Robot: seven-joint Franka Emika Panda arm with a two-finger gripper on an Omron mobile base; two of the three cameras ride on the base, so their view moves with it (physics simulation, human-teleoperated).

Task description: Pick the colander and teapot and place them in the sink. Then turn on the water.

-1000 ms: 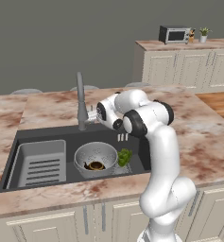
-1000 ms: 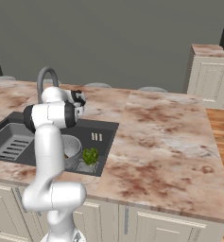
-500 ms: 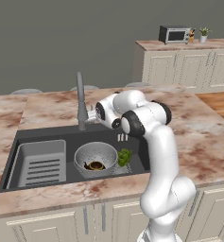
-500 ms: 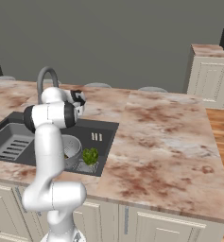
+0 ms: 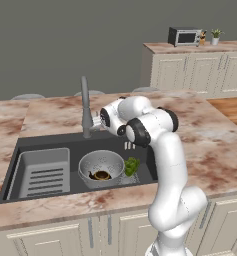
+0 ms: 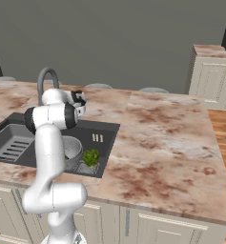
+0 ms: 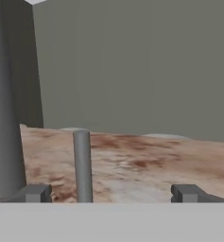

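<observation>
Barely moved in the last second: end effector (image 7: 110, 193) spread wide at centre frame, probably nearing tap (image 5: 84, 106) lever; colander (image 5: 101, 167), teapot (image 5: 100, 175) already sunk.

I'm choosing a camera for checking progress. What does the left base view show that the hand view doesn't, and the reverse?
Left base view: the sink holding the colander, with the teapot inside it, a green bunch and a ribbed tray. Hand view: the open gripper, its fingertips either side of a thin grey rod. Both: the tap and the marble counter.
</observation>
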